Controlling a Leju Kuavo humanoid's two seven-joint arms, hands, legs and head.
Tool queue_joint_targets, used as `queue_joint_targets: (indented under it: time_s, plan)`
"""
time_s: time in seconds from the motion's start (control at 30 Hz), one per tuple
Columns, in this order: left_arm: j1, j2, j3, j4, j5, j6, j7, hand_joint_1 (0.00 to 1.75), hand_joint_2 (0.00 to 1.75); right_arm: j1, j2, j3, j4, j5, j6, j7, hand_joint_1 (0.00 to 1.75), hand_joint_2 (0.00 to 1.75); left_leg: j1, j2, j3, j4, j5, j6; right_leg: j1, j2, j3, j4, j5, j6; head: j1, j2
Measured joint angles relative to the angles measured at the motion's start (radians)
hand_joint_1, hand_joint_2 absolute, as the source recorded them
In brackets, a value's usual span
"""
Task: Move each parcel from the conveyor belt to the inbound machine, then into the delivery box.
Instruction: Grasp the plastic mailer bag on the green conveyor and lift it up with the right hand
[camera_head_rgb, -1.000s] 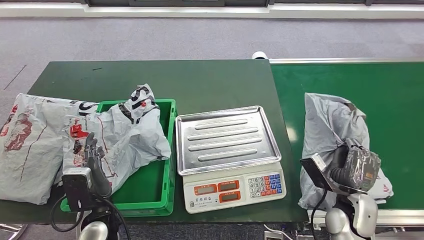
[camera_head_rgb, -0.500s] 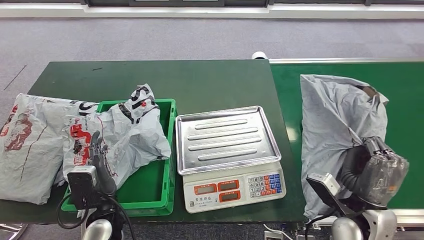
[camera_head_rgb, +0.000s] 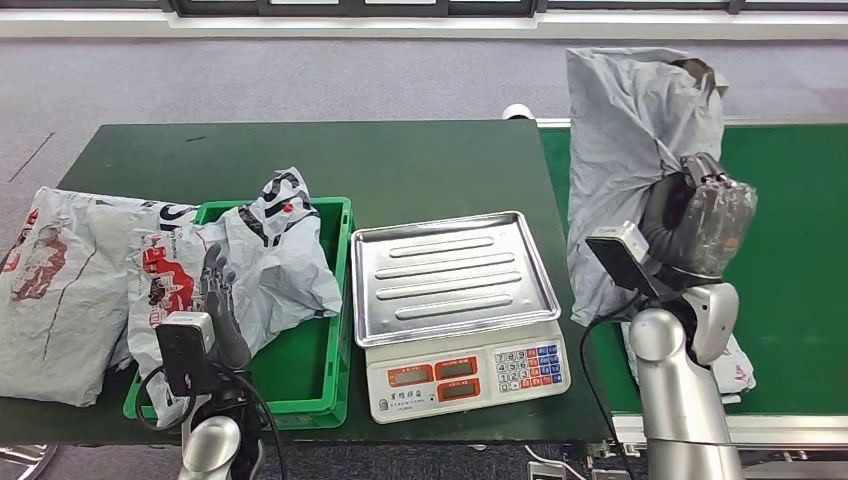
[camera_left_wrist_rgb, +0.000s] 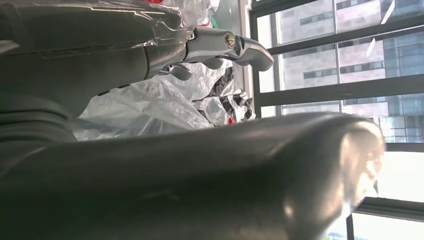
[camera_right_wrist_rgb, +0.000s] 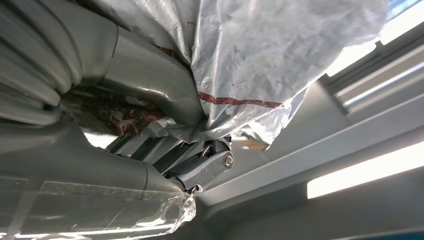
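My right hand (camera_head_rgb: 700, 215) holds a grey parcel bag (camera_head_rgb: 625, 150) lifted above the conveyor belt (camera_head_rgb: 800, 200), right of the scale. In the right wrist view the bag (camera_right_wrist_rgb: 260, 55) is bunched between the thumb and fingers (camera_right_wrist_rgb: 200, 165). The scale (camera_head_rgb: 455, 300) has a bare steel pan. A grey printed parcel (camera_head_rgb: 265, 255) lies in the green crate (camera_head_rgb: 310, 370). My left hand (camera_head_rgb: 220, 315) stands at the crate's near left corner, fingers up and apart, holding nothing; the left wrist view shows its fingers (camera_left_wrist_rgb: 225, 45) before the crumpled parcels (camera_left_wrist_rgb: 200, 95).
A large grey and red parcel (camera_head_rgb: 60, 280) lies on the dark green table (camera_head_rgb: 350, 160) left of the crate. Another piece of grey bag (camera_head_rgb: 735, 365) lies on the belt by my right arm. Grey floor lies beyond the table.
My right hand has risen from the belt with the grey bag, carrying it up and slightly toward the scale. My left hand has lifted a little by the crate.
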Motion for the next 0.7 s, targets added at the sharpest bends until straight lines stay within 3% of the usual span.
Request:
queue_joint_targets:
  time_s: [0.33,0.5,0.7]
  plan:
    - [-0.032,-0.001,-0.016,0.044,0.007,0.005,-0.002,0.0,0.0,-0.13,0.014,0.081,0.215,-0.082,0.016,-0.041,1.75,1.75,0.0,-0.001,-0.005,0.0,0.001,0.0,0.0,0.0,-0.004,0.001,0.001,0.0,0.0,0.0]
    - [-0.083,-0.008,-0.053,0.097,0.019,0.007,-0.007,0.0,0.0,-0.21,0.081,0.188,0.376,-0.187,0.063,-0.085,1.75,1.75,0.0,-0.001,-0.005,0.0,0.003,-0.001,0.001,-0.001,-0.005,0.001,0.002,0.0,0.0,0.0]
    - [-0.111,-0.008,-0.084,0.14,0.046,0.023,-0.016,0.0,0.0,-0.216,0.157,0.333,0.451,-0.373,0.215,-0.117,1.75,1.75,0.002,-0.001,-0.007,0.0,0.003,-0.002,0.002,-0.001,-0.007,0.002,0.002,-0.001,0.0,0.0]
